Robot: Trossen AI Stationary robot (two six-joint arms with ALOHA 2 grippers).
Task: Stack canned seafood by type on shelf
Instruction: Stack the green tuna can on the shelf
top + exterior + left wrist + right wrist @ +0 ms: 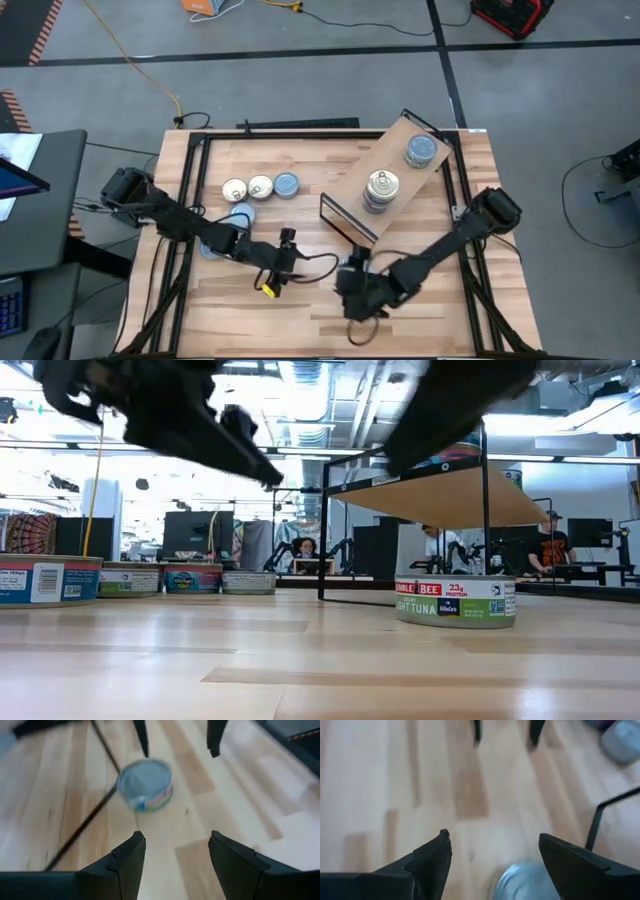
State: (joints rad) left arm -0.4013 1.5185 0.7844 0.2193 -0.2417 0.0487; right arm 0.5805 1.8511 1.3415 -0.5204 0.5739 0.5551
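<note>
- Two stacks already stand on the shelf (395, 165): one topped by a gold lid (382, 184), one by a blue lid (420, 151).
- Three tins sit in a row on the table (440, 290), well to the far side of the left gripper (285, 252): two gold (247, 187), one blue (286, 184). Another blue tin (240, 213) lies by the left arm.
- Left gripper's fingers (127, 857) stand apart, empty, with a blue tin (146, 784) on the boards ahead of them, near the shelf's black legs.
- Right gripper (357, 303) hangs near the table's front edge, fingers (432, 855) spread wide and holding nothing; a blurred tin (525, 880) shows just between them, close in.
- Risk, as I judge it: the two grippers work close together, and both seem aimed near one tin, so the arms could knock each other.
- A descent slightly off-centre would shove the flat tin across the smooth wood instead of clasping it.
- The shelf leg beside the tin could catch a finger.
</note>
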